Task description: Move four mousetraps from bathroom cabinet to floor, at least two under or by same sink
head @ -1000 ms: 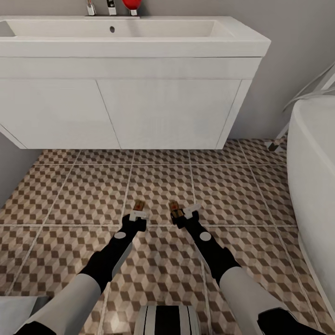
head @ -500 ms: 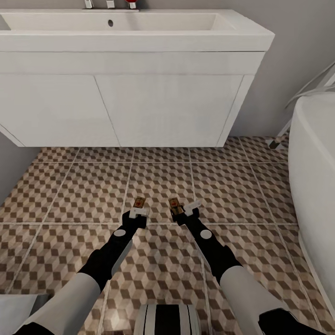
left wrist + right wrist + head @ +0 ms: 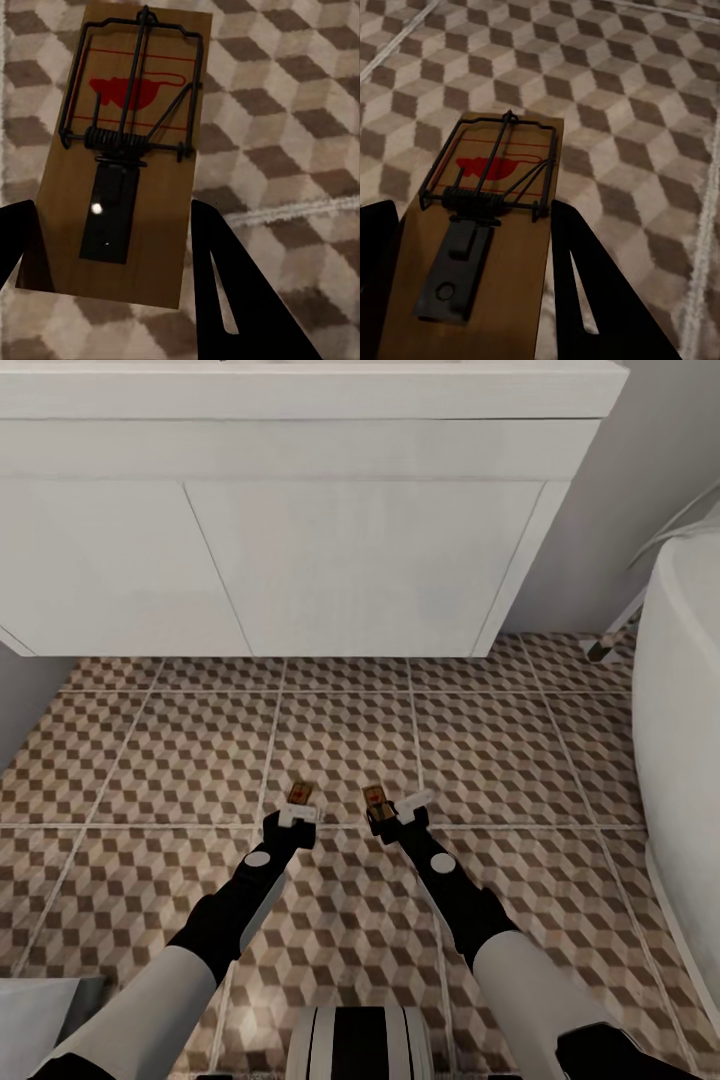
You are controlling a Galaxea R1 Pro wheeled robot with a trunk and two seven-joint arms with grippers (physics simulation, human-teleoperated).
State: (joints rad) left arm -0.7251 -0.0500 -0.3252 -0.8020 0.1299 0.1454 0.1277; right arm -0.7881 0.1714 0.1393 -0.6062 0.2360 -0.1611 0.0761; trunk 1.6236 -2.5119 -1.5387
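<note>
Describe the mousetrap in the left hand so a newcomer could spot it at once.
Start at the white sink, then drop to the patterned floor in front. Two black arms reach forward; the left hand holds a mousetrap with a red mark, left of its twin.

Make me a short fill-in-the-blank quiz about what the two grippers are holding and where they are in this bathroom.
1. Each gripper, left gripper and right gripper, holds one ____.
2. The printed mark on the left mousetrap board is coloured ____.
3. Both arms are held out over the patterned tiled ____.
4. The white sink unit stands ahead of the robot, and the rounded white bathtub is on its ____ side.

Missing words: mousetrap; red; floor; right
</note>
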